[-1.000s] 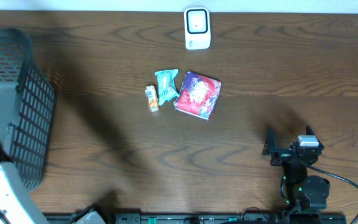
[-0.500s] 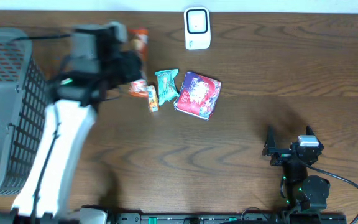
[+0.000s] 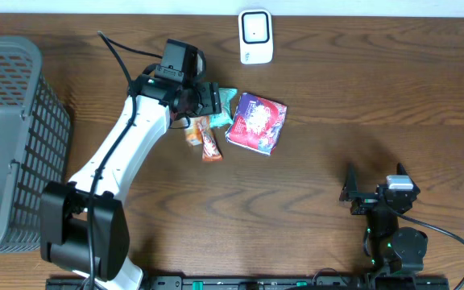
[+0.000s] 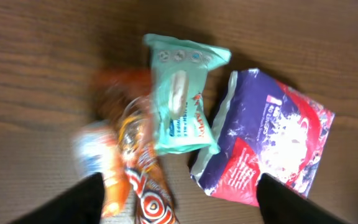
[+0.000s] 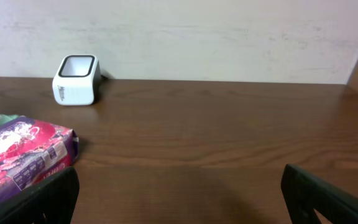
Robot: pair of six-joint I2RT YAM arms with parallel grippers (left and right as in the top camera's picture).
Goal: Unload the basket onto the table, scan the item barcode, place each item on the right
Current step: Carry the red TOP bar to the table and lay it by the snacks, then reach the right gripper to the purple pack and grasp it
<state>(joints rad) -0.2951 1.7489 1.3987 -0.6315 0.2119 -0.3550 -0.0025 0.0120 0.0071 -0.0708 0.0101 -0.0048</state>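
My left gripper [image 3: 206, 103] hangs open over a cluster of packets in the middle of the table. In the left wrist view its fingertips [image 4: 82, 200] stand wide apart, gripping nothing. Below them lie a teal packet [image 4: 180, 102], a purple and red bag [image 4: 267, 149], a blurred small orange packet [image 4: 104, 168] and an orange wrapper with a red and white swirl [image 4: 149, 196]. Overhead, that wrapper [image 3: 209, 143] lies beside the small orange packet [image 3: 192, 133]. The white scanner [image 3: 255, 36] stands at the back. My right gripper [image 3: 374, 192] rests open near the front right.
A grey mesh basket [image 3: 14, 137] fills the left edge of the table. The left arm stretches diagonally from the front left to the packets. In the right wrist view the scanner [image 5: 76, 79] stands against the wall and the purple bag [image 5: 17, 155] lies at left.
The left arm swung from the basket over to the packets carrying the orange swirl wrapper, then opened; the wrapper now lies on the table by the small orange packet. The right arm stayed still.
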